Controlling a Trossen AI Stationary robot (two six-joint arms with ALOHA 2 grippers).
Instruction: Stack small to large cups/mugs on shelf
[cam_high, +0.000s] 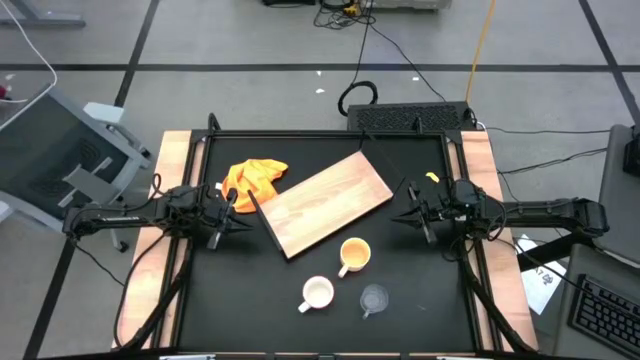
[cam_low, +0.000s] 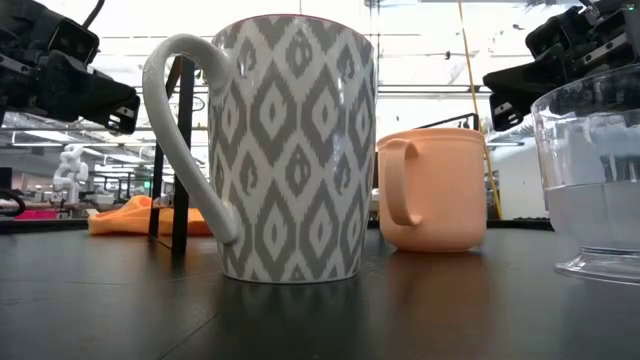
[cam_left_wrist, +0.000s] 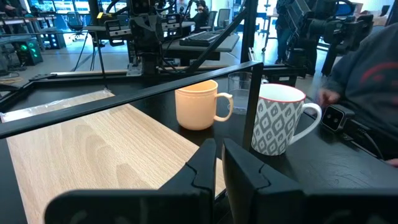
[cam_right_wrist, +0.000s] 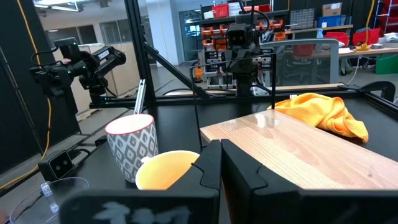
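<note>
The light-brown wooden board (cam_high: 325, 203) lies flat and slanted on the black table's middle. Near the table's front edge stand three vessels upright on their bases. These are the yellow-orange mug (cam_high: 354, 254), the white grey-patterned mug (cam_high: 318, 292) and the clear glass cup (cam_high: 374, 298). They also show in the low view: the white mug (cam_low: 290, 150), the orange mug (cam_low: 432, 190) and the glass (cam_low: 595, 180). My left gripper (cam_high: 243, 204) is shut and empty, above the table at the board's left end. My right gripper (cam_high: 398, 218) is shut and empty, just right of the board.
A yellow-orange cloth (cam_high: 255, 178) lies crumpled at the board's far left corner. A black frame (cam_high: 330, 135) rims the table. A person (cam_left_wrist: 367, 81) shows beyond the table's edge in the left wrist view. Bare tabletop lies at the near left and the far right.
</note>
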